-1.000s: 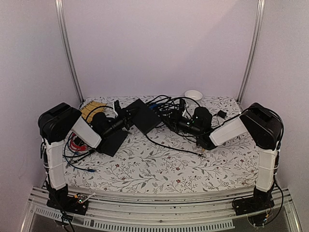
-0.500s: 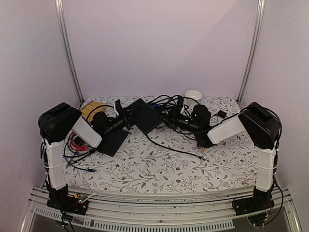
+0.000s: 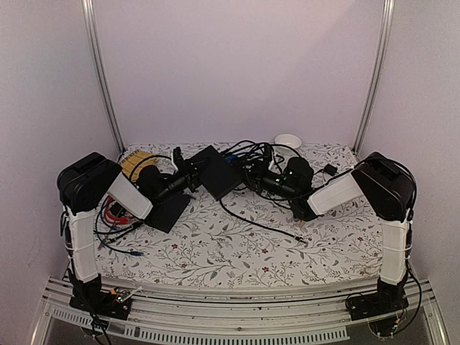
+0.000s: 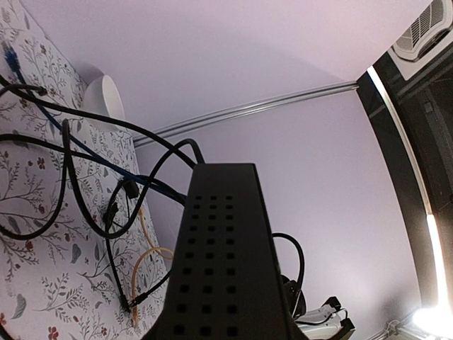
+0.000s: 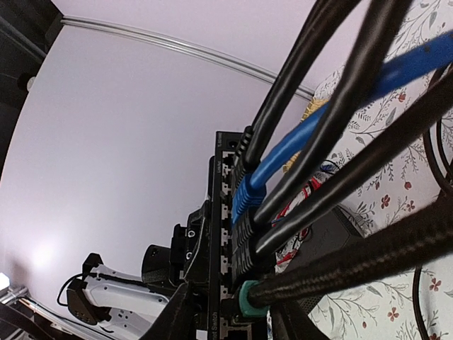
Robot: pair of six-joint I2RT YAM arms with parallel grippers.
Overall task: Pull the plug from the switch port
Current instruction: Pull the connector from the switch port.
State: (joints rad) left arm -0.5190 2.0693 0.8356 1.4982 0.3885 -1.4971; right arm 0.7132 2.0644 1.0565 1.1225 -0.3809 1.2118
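As the top camera sees it: left gripper (image 3: 194, 172) clamps the flat black matte switch (image 3: 217, 172) by its edge; right gripper (image 3: 253, 176) meets its far side.
Left wrist: switch juts straight ahead.
Right wrist: fingers (image 5: 182, 319) flank green-booted plug (image 5: 248, 299) in its sockets; grip unclear.

Lilac walls (image 3: 237, 72), metal uprights (image 3: 100, 79), floral tablecloth (image 3: 237, 248)

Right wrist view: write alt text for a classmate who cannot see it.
Close-up of a black switch, port row facing the camera, with black cables, one blue cable and a green-booted plug on a braided cable running into its ports. Behind are a floral tablecloth at right and the left arm, white and black, at lower left.
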